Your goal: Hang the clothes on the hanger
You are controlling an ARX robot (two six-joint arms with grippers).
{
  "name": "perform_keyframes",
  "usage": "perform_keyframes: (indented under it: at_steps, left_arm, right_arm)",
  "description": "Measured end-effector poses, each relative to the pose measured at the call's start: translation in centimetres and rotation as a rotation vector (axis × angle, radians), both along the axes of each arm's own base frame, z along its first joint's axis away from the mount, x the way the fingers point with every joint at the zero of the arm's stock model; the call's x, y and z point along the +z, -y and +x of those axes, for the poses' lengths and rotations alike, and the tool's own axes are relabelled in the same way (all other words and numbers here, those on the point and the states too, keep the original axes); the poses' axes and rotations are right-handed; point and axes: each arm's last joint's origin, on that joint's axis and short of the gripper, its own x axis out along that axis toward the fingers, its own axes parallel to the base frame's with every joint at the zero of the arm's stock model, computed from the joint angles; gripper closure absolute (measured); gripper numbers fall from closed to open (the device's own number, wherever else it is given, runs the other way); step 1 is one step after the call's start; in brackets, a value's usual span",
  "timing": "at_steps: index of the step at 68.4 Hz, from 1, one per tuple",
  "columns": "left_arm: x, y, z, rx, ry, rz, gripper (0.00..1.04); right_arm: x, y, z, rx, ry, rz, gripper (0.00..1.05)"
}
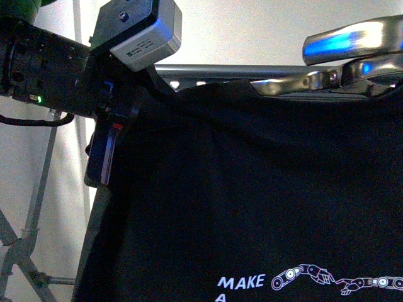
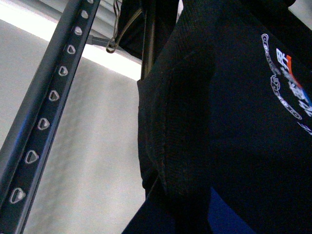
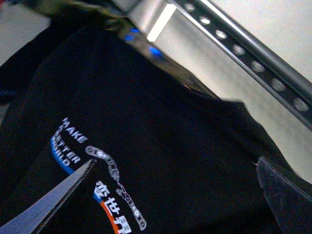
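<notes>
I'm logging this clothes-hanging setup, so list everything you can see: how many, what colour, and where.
T-shirt: one, black, raised in front of the rack's rail, filling most of the front view.
"MAKE A" lettering: one, white, low on the shirt.
Robot-arm graphic: one, white line drawing, right of the lettering.
Clothes rack: one, grey metal; holed rail behind the shirt's top edge, legs at lower left.
Wall: white, behind everything.
Left arm: one, black, upper left.
Camera box: one, grey, on the left arm.
Left fingers: black, seemingly shut on the shirt's left edge.
Right fingers: shiny metal, at the shirt's top right, standing apart.
</notes>
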Motion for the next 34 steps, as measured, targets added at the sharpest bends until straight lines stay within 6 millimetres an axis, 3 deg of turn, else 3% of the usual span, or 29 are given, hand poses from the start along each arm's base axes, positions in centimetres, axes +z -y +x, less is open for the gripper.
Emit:
perform_keyframes:
  at_steps: [11,15,23,34]
  left_arm:
    - [0.0,0.1,0.0,-0.003,0.0,0.0,1.01]
    - [0.0,0.0,0.0,0.0,0.0,0.0,1.01]
    - [0.0,0.1,0.0,-0.003,0.0,0.0,1.01]
    - [0.0,0.1,0.0,-0.005,0.0,-0.001,1.01]
  right_arm:
    - [2.3,-0.7,3.9,0.099,0.127,-0.513,0.07]
    - [3.3,-1.0,5.6,0.112,0.183,-0.627,0.07]
    - [5.0,-1.6,8.7,0.107,0.231,-0.708,0.07]
    - [6.2,-2.2,11.5,0.077,0.236,-0.699,0.07]
